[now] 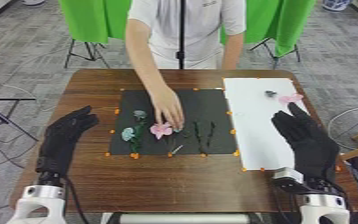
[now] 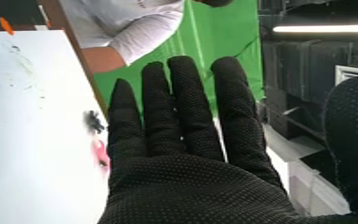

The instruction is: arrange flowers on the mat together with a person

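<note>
In the head view a black mat lies at the table's middle. A person's hand reaches onto it and touches a pink flower. Left of that flower are pale blue-green flowers with green stems; more green stems lie on its right part. My left hand is left of the mat, fingers partly curled. My right hand is over the white sheet's right edge, open and holding nothing; the right wrist view shows the same hand with straight fingers.
A white sheet lies right of the mat, bearing a pink flower and a small dark flower near its far end. Orange bits dot the edges of mat and sheet. The brown table surrounds both. The person stands at its far side.
</note>
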